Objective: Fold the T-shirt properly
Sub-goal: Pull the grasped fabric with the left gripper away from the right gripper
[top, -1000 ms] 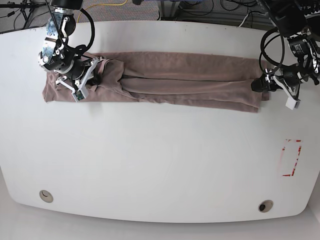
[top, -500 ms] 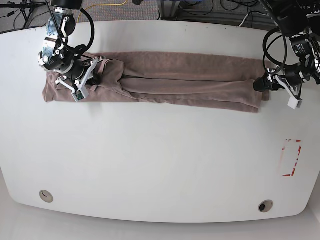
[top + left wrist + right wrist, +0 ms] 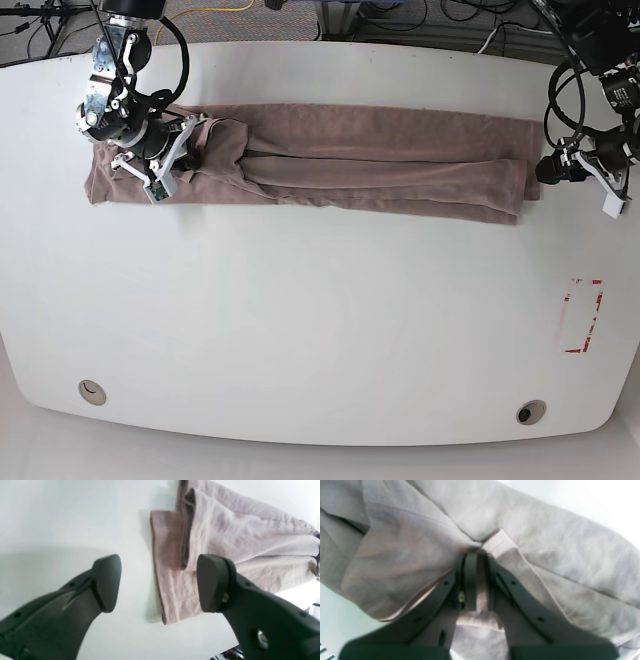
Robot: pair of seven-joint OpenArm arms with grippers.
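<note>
base view gives me one t-shirt, two grippers, one white table, one red-outlined rectangle mark near the table's right edge, and two round holes low on the tabletop, one at lower left, one at lower right.

the t-shirt lies in the upper half of the frame as a long narrow band, folded lengthwise (i count at least two layers at its right end). its long axis runs left to right across the frame, dipping slightly toward the right. the bunched, wrinkled end sits at the upper left; the flat squared end points right.

my right gripper is at upper left, over the bunched end. in the right wrist view its jaws are pinched together on a fold of the t-shirt fabric.

my left gripper is at the upper right, just beyond the shirt's right end and off the cloth. in the left wrist view its jaws stand wide apart with nothing between them, the shirt's squared end lying on the table beneath the gap.
</note>
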